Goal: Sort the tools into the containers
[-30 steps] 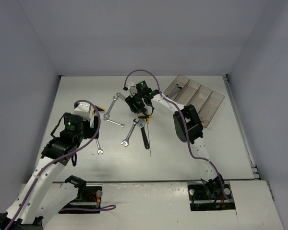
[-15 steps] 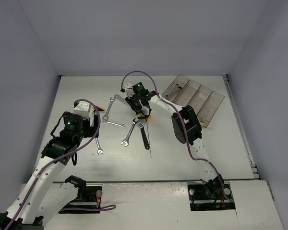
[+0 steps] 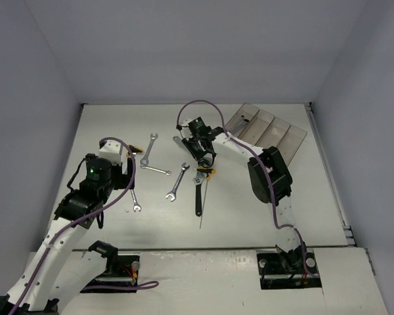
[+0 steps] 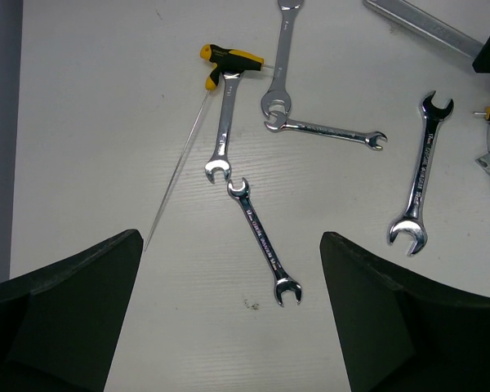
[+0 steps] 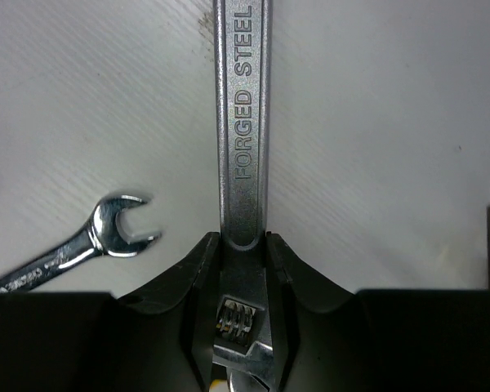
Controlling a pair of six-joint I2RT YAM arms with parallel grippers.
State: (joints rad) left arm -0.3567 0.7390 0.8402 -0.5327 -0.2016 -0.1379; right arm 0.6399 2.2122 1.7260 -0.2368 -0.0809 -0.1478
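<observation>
surface: white table [image 3: 302, 210] | lying on it: silver wrenches [image 3: 176, 182], yellow-black driver [image 4: 229, 59], smoky bins [image 3: 269, 134]

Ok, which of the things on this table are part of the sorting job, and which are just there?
Part of the job:
- forged-steel adjustable wrench, clamped in the right tool
- loose silver wrenches
- yellow-and-black T-handle driver
- black-handled adjustable wrench
- containers

Just there:
- purple cable
- table

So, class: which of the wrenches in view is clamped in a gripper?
The silver adjustable wrench stamped FORGED STEEL: the right gripper is shut on it, whereas the other wrenches lie loose on the table.
</observation>
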